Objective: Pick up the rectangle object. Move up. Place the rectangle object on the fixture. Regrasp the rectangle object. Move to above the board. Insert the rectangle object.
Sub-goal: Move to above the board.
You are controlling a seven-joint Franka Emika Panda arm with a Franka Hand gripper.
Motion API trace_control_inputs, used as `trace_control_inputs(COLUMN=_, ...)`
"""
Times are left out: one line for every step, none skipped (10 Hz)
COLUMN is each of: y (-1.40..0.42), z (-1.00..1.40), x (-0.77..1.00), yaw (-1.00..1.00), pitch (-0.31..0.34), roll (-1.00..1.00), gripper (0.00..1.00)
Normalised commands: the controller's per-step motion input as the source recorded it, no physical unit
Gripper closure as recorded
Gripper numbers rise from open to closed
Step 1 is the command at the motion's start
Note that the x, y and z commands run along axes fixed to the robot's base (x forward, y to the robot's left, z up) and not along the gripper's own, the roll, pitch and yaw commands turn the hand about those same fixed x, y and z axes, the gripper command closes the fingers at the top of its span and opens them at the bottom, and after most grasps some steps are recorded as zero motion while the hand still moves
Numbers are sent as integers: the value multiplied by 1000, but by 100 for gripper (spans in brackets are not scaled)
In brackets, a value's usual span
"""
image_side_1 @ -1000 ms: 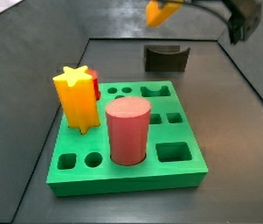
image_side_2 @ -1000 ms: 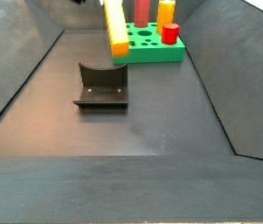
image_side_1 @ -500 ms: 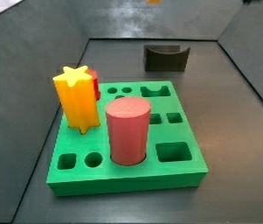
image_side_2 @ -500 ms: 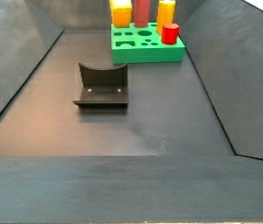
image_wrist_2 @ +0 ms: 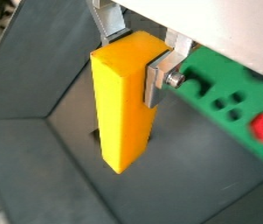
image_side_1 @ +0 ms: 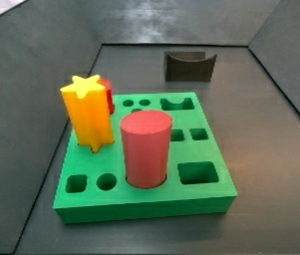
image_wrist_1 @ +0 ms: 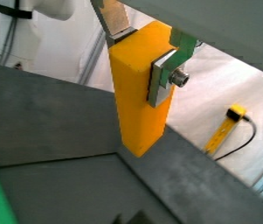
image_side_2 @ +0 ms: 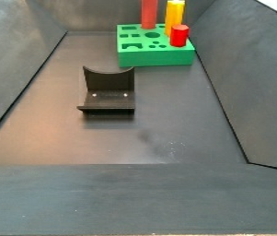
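Observation:
In both wrist views my gripper is shut on the rectangle object, a long yellow-orange bar hanging down from the silver fingers high above the floor. Neither gripper nor bar appears in either side view. The green board lies on the dark floor. The dark fixture with its curved notch stands apart from the board.
A yellow star-topped post and a red cylinder stand in the board. Dark sloping walls surround the floor. A yellow cable plug lies outside the enclosure.
The gripper and yellow-orange bar, seen at the upper edge of both side views a second ago, have risen out of those views.

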Motion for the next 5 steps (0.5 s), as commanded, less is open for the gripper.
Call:
trace_control_inputs(y=-888, z=432, x=-726, yaw=-170, pitch=-123, roll=-1000, gripper=100)
trace_control_inputs(y=-561, z=296, x=-520, yaw=-177, pitch=-124, roll=-1000, gripper=100)
trace_control_inputs(y=-222, z=120, x=-281, yaw=-180, pitch=-109, roll=-1000, gripper=100)
trace_control_inputs(y=-113, z=72, x=-192, yaw=-183, pitch=-103, roll=-1000, gripper=100)
trace_control_inputs(y=-50, z=51, x=-152, yaw=-186, pitch=-103, roll=-1000, gripper=100)
